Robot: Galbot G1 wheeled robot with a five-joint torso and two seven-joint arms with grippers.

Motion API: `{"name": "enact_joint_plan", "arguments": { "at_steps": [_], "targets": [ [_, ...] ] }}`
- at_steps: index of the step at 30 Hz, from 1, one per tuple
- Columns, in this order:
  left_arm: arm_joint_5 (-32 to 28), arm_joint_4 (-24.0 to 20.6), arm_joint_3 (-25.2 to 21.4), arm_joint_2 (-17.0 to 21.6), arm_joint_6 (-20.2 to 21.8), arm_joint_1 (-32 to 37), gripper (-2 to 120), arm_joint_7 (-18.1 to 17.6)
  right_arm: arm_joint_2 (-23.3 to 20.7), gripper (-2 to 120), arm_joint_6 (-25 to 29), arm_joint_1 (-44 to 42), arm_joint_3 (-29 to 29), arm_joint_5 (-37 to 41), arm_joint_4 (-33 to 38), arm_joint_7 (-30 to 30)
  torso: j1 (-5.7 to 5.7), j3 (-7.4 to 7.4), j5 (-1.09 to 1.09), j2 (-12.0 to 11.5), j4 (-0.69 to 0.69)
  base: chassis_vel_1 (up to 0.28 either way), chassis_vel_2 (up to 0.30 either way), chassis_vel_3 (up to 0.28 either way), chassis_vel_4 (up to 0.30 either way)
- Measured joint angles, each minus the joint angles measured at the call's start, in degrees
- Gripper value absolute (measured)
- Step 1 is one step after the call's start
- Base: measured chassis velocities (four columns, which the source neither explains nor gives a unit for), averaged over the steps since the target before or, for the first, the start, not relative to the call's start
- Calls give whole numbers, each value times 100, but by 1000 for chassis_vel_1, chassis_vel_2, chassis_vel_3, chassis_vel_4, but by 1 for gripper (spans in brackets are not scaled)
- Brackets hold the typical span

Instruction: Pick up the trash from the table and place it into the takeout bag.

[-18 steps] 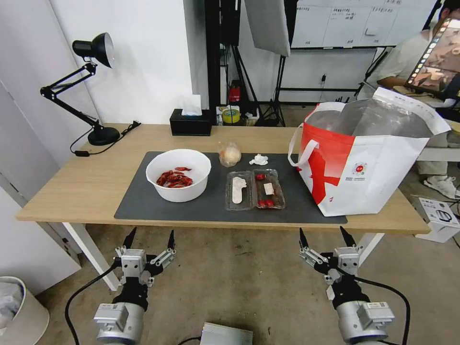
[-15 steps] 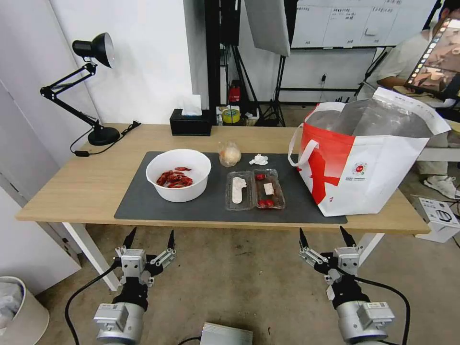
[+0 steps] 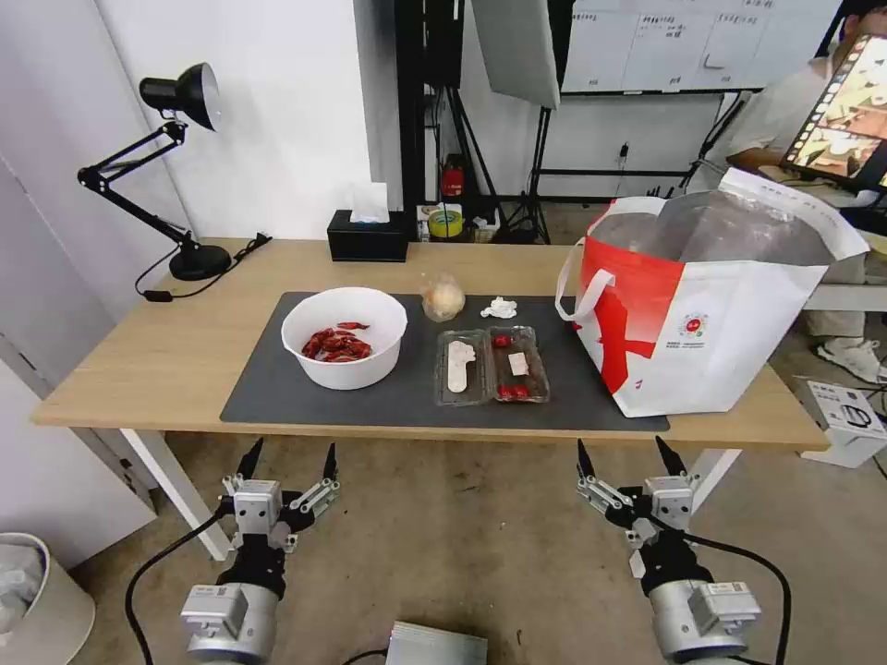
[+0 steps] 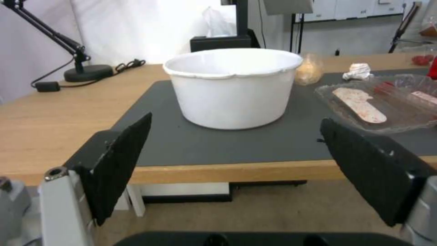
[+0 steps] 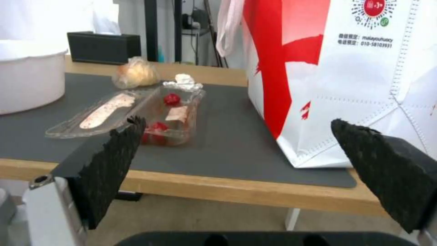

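Nearest: my left claw (image 3: pixel 287 458) and my right claw (image 3: pixel 625 453), both released with fingers spread and nothing between them, hung below the near edge of the desk (image 3: pixel 166 356), over the floor and short of everything on it.

On the desk: a dark grey mat (image 3: pixel 388 392), lying flat and bearing most of the trash.

Item 1: white round bowl (image 3: pixel 344 336), on the mat's left part, ahead of my left claw, with red shells inside.

Item 2: clear two-part tray (image 3: pixel 491 366), right of the bowl and apart from it, ahead and somewhat left of my right claw; a pale smeared strip lay in one half, red scraps in the other.

Item 3: small clear bag with a beige lump (image 3: pixel 443 297), near the mat's far edge, behind the tray.

Item 4: crumpled white tissue (image 3: pixel 499 308), just right of that small bag, also near the far edge.

Item 5: red-and-white takeout bag (image 3: pixel 702 305), upright at the right end of the desk, mouth open, foil lining visible, its base partly on the mat.

Farthest: black tissue box (image 3: pixel 367 236) at the far edge; black desk lamp (image 3: pixel 176 166) at the far left corner.
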Motion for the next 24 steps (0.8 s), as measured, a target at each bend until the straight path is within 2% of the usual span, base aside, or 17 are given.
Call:
{"name": "enact_joint_plan", "arguments": {
  "at_steps": [15,16,18,21,24],
  "targets": [
    [-53,-19,-7,23,27,-21,100,-17,-91,100,-80,40,34,124,28,18,0,0,1,0,-1,0,0,0,0],
    [-217,-84,-43,102,138,-88,100,-104,-253,100,-239,130,110,339,101,62,0,0,-1,0,0,0,0,0,0],
    [-291,-118,-61,138,187,-121,100,-142,-311,100,-297,160,137,418,127,78,0,0,-1,0,0,0,0,0,0],
    [-1119,-438,-235,534,743,-470,100,-567,-904,100,-901,477,408,1231,376,243,0,0,1,0,0,0,0,0,0],
    [-1465,-575,-310,698,975,-617,100,-739,-1146,100,-1148,605,515,1560,481,311,0,0,1,0,0,0,0,0,0]
  ]
}}
